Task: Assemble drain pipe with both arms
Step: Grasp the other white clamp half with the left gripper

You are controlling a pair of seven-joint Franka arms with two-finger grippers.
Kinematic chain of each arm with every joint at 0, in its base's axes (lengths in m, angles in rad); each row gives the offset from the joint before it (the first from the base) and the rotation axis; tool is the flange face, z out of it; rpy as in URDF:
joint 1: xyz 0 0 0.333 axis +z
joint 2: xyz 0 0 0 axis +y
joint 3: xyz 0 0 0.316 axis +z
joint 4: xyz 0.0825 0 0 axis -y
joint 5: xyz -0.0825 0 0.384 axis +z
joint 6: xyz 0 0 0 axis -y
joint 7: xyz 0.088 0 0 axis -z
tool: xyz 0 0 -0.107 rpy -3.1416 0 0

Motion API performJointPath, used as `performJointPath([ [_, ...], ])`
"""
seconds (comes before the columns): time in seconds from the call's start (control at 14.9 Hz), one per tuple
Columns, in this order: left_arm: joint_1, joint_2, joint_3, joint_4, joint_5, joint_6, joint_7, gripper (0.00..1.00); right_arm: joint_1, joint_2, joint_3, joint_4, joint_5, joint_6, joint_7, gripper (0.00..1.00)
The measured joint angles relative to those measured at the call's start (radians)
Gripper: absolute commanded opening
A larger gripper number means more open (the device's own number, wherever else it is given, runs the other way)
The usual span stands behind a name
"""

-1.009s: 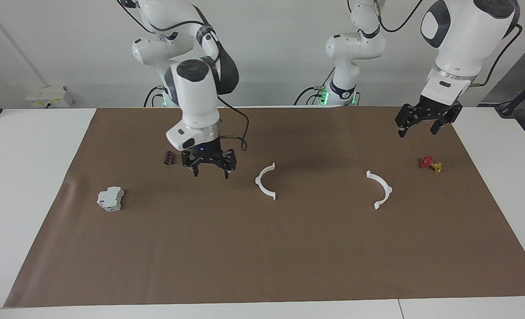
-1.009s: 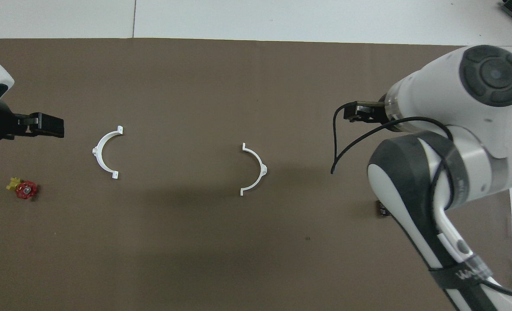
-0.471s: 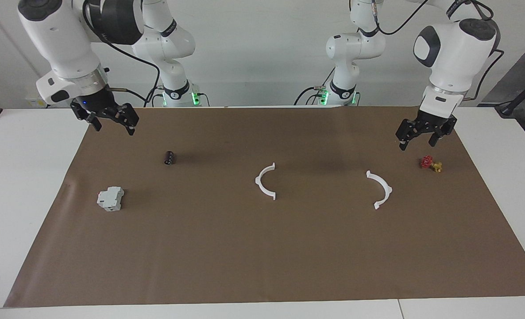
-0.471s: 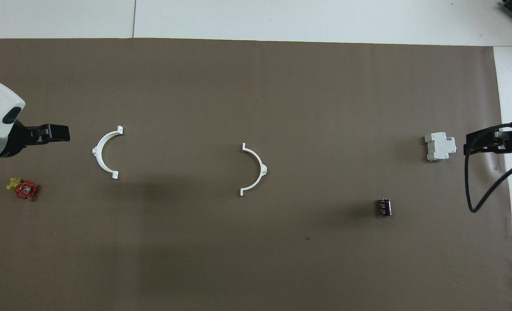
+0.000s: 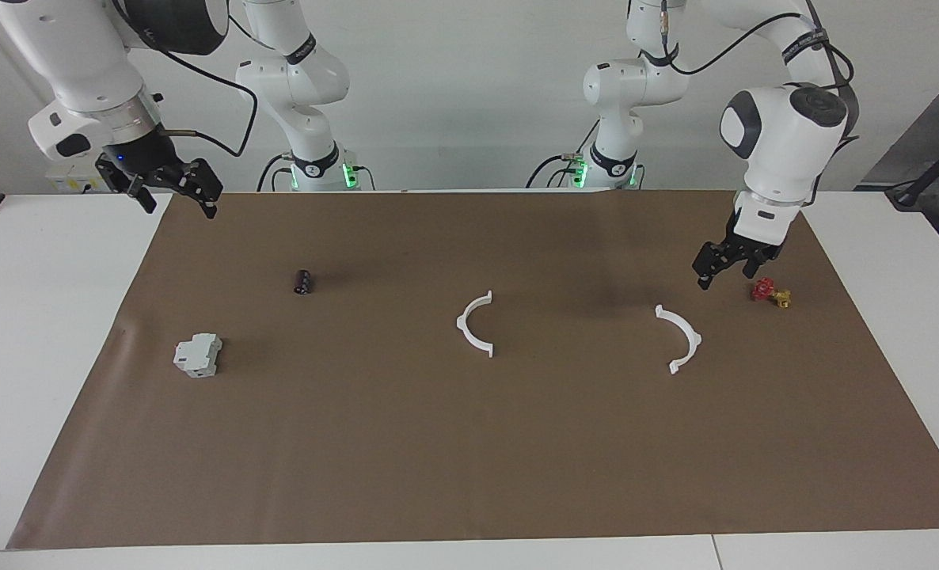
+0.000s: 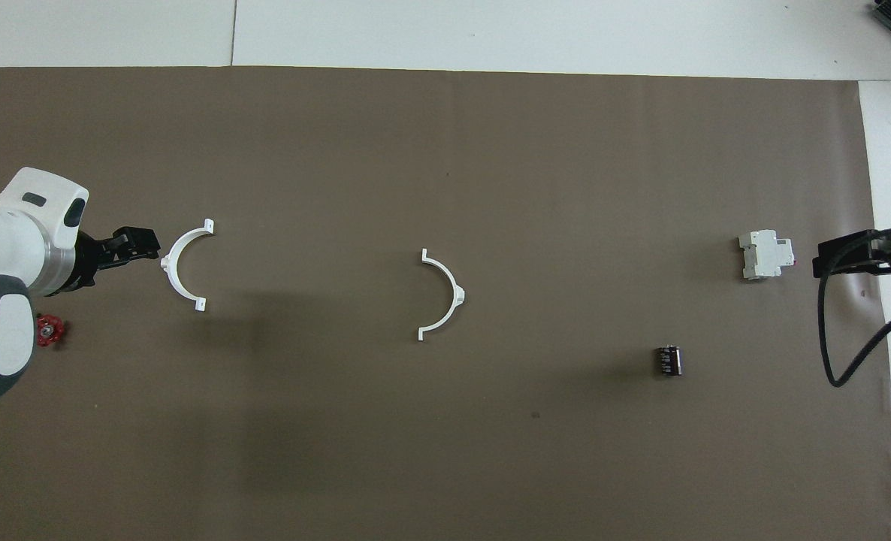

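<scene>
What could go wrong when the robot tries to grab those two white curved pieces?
The left pincer hangs open close to the red valve, so it might bump that on the way to the nearer half ring. Both half rings are thin and lie flat on the brown mat, so they may slide. The other half ring is far from the right pincer.

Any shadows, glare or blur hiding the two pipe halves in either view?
Facing view: both pipe halves sharp, no glare, a soft shadow on the brown mat nearer the robots. Overhead view: a broad soft shadow beside them, not covering them; edges crisp.
</scene>
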Motion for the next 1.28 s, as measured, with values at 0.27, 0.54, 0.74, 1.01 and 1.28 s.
performJointPath([
  [0.27, -0.001, 0.038, 0.002, -0.073, 0.000, 0.099, -0.029, 1.00, 0.000, -0.001, 0.015, 0.014, 0.000, -0.022, 0.000, 1.00],
  [0.54, -0.003, 0.048, 0.001, -0.147, 0.000, 0.154, -0.117, 1.00, -0.006, -0.001, 0.003, 0.013, 0.000, -0.024, -0.049, 1.00],
  [0.74, -0.024, 0.052, -0.004, -0.167, 0.000, 0.167, -0.166, 1.00, -0.030, -0.001, -0.014, 0.013, 0.000, -0.028, -0.075, 1.00],
  [1.01, -0.031, 0.105, -0.002, -0.176, 0.000, 0.232, -0.174, 1.00, -0.029, -0.001, -0.008, 0.014, 0.000, -0.028, -0.075, 1.00],
  [1.28, -0.029, 0.163, 0.004, -0.177, 0.000, 0.278, -0.131, 1.00, -0.029, -0.001, -0.008, 0.014, 0.000, -0.028, -0.075, 1.00],
])
